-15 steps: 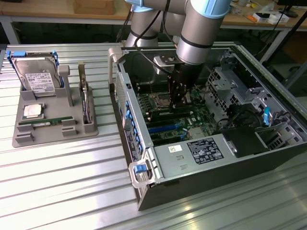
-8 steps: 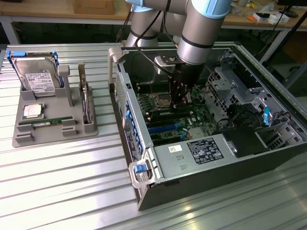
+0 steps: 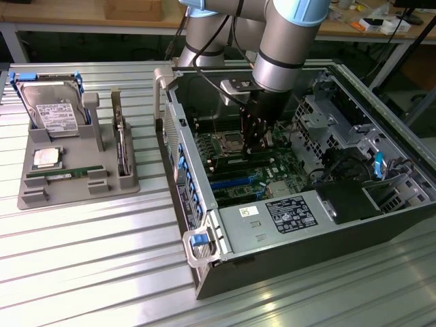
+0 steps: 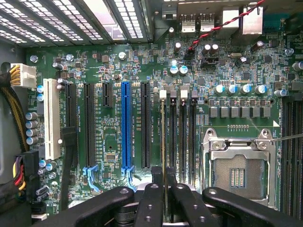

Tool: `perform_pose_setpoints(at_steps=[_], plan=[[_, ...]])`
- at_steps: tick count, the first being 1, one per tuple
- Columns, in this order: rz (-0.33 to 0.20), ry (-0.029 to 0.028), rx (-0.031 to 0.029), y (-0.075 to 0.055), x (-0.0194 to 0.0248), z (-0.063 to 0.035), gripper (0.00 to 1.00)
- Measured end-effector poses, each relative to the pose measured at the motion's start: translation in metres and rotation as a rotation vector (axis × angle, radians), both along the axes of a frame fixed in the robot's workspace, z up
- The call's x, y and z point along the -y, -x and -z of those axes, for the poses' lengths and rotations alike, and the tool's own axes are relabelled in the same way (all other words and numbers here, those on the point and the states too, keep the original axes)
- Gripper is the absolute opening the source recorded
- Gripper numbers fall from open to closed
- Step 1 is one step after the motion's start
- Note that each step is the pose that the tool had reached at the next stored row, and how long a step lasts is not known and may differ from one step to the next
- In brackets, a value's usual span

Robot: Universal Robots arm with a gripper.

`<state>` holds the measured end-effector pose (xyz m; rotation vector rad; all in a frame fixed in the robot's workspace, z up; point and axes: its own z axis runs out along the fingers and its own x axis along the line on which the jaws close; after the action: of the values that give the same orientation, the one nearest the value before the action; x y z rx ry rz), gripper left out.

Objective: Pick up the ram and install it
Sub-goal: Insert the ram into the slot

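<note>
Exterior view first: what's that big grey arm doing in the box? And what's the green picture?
That is a robot arm reaching into an open computer case on a metal table. One camera watches from off the arm; the other rides on the wrist and looks at the green motherboard. The black gripper is shut on the ram, a thin memory stick seen edge-on, lined up with the long slots. Beside the case, a grey tray holds parts, like a hard drive.

Exterior view high oblique, wrist close above motherboard (image 4: 142, 66)
</note>
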<state>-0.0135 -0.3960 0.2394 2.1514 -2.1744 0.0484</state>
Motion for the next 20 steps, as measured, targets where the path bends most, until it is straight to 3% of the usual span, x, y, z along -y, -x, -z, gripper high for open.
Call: perform_pose_setpoints(at_steps=[20], plan=[[0.000, 0.0000, 0.0000, 0.0009, 0.0000, 0.0062, 0.13]])
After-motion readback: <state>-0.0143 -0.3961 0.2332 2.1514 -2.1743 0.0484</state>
